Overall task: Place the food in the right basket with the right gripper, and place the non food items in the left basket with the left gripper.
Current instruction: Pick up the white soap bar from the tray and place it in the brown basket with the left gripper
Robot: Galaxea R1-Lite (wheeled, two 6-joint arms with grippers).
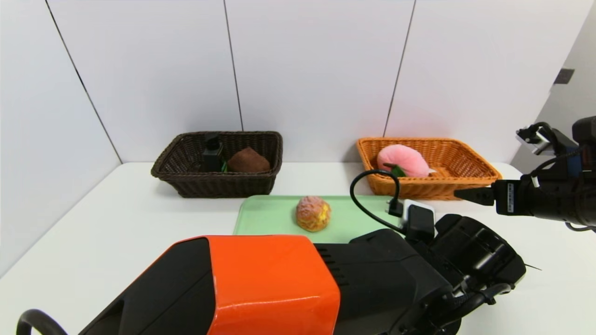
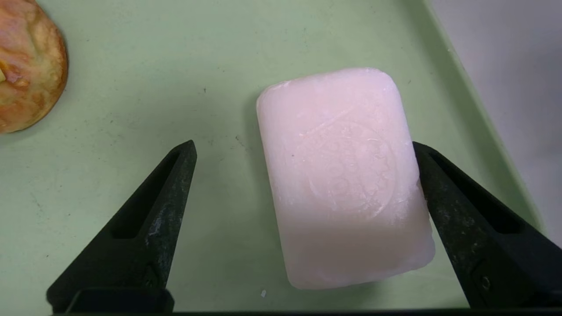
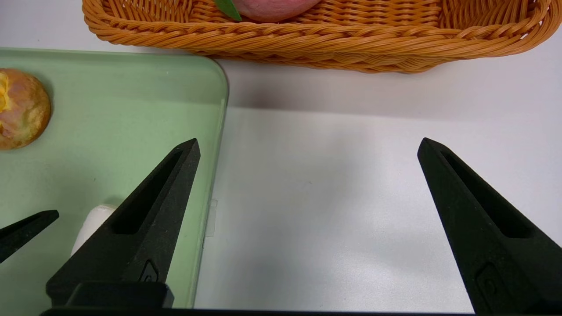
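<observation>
The head view looks forward and down from above the desk [image 1: 116,232], taking in the green tray [image 1: 270,216], both baskets behind it and the wall beyond; the left arm fills its foreground, hiding the tray's near edge.

The left wrist view sits very close over the tray [image 2: 131,87], looking steeply down between the open left tool [image 2: 303,149] at a soap [image 2: 342,175]. The right wrist view hovers low beside the tray's right edge [image 3: 131,109], facing the orange basket [image 3: 307,39].

All three views share the tray and the bun [image 1: 313,213] [image 2: 26,66] [image 3: 19,107] on it.
</observation>
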